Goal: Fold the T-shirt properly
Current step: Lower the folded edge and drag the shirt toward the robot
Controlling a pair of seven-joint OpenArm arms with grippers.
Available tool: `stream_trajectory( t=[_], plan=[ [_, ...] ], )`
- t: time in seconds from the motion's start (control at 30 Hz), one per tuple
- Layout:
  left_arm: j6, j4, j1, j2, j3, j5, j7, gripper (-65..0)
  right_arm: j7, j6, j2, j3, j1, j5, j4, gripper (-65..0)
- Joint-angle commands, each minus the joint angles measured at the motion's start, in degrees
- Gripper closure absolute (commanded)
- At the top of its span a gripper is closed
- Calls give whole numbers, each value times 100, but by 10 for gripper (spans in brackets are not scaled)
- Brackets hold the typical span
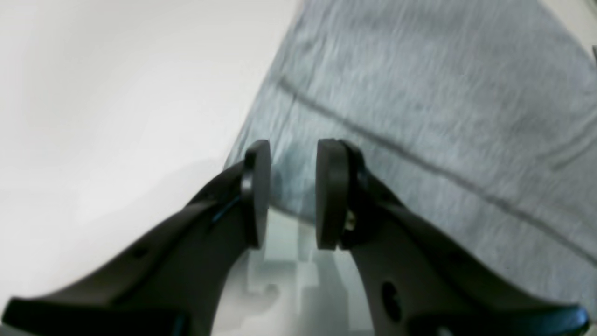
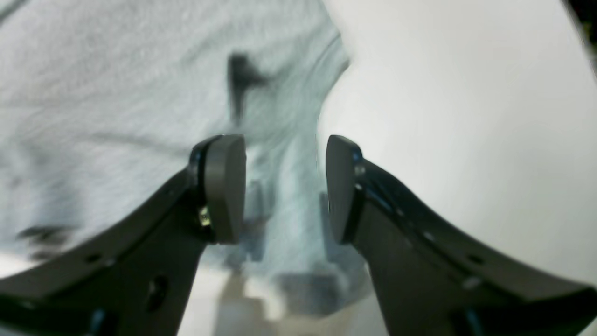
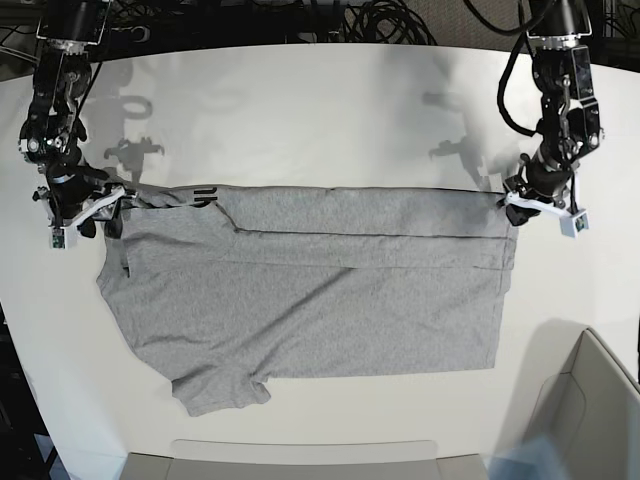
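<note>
Across the middle of the white table (image 3: 320,110) lies the grey T-shirt (image 3: 330,300), spread flat with its far long edge doubled over toward the centre, probably the first lengthwise fold. At that fold's two ends sit the left claw (image 1: 293,193) and right claw (image 2: 285,189), both parted, holding nothing, cloth just beyond the pads, seemingly let go so the fold lies flat.

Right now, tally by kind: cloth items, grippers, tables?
Heather-grey cotton T-shirt, part folded: 1
Black two-finger grippers, left gripper and right gripper, both open at the shirt's far edge: 2
White table: 1
Total: 4
</note>
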Motion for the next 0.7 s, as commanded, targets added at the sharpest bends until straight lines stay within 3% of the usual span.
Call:
stream_trajectory(
  t=[0.0,0.1,0.2,0.53,0.67],
  plan=[
    [-20,121,-112,-93,-27,-28,-63,-180,86,71,103,142,-47,248,78,-279],
    [-20,16,-112,-93,-27,-28,-1,-180,77,317,85,370,-276,731,-45,-279],
    [-29,-169,-129,-93,-27,-28,34,-181,121,431,77,441,-285,784,-414,-279],
    [-73,-503,-411,-85,-9,-63,43,-211,121,431,85,678,-276,801,-572,-279],
    [-82,-846,-498,-102,369,-63,17,-211,95,440,120,828,-162,801,-766,-279]
  ],
)
